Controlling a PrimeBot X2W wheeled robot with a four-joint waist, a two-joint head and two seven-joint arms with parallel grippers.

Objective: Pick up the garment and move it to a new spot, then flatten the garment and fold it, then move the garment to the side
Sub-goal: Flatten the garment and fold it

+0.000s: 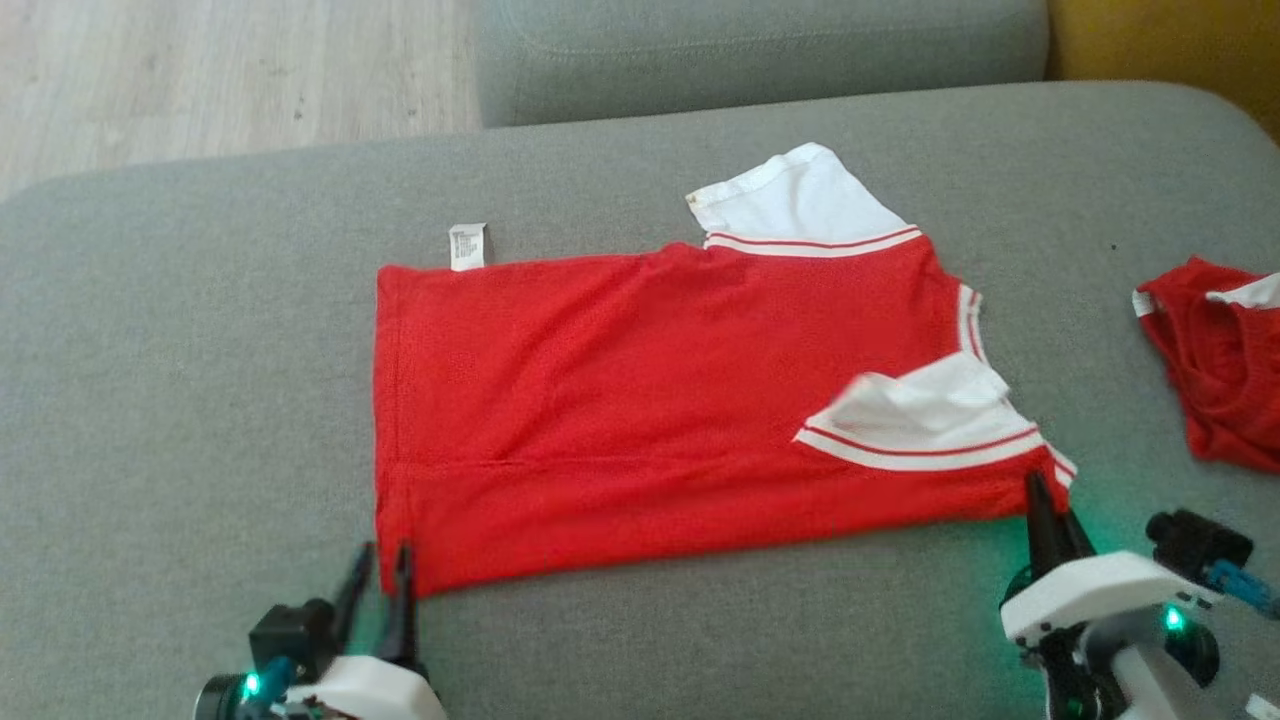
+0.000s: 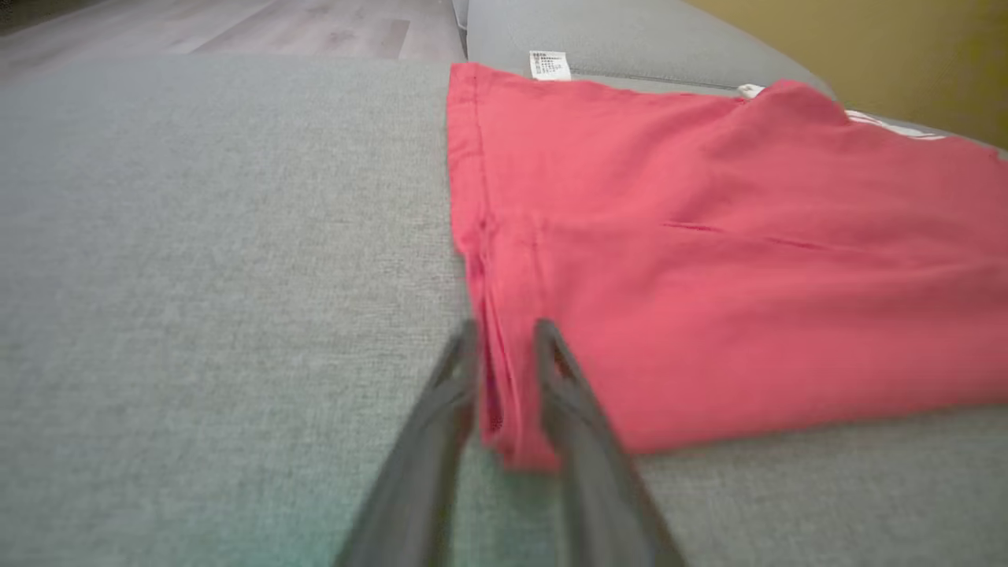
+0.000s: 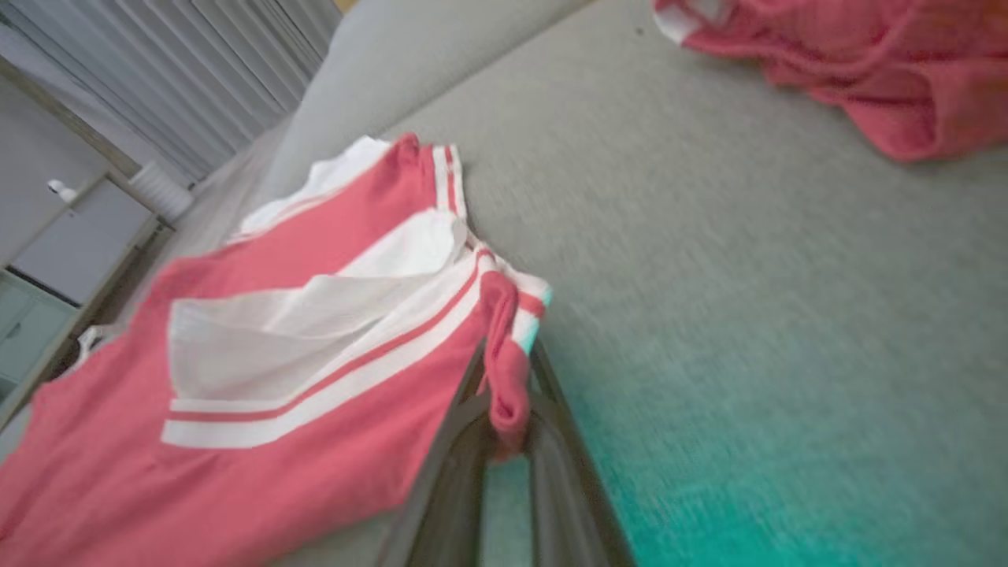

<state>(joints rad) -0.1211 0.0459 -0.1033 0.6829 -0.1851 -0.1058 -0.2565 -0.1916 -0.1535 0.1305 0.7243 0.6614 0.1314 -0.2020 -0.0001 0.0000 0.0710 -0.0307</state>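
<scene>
The garment (image 1: 650,400) is a red shirt with white, red-striped sleeves, lying folded lengthwise on the grey sofa seat (image 1: 180,400). My left gripper (image 1: 385,555) is at its near left corner. In the left wrist view the garment's (image 2: 709,252) hem runs between the slightly parted fingers of that gripper (image 2: 504,331), which stands open. My right gripper (image 1: 1037,485) is at the near right corner by the sleeve. Seen from the right wrist, that gripper (image 3: 510,350) is shut on a bunched fold of the garment (image 3: 276,394).
A second red garment (image 1: 1220,370) lies crumpled at the seat's right edge, also seen from the right wrist (image 3: 866,71). A white label (image 1: 467,246) sticks out at the shirt's far left corner. The back cushion (image 1: 750,50) lies beyond, with wooden floor (image 1: 200,70) at far left.
</scene>
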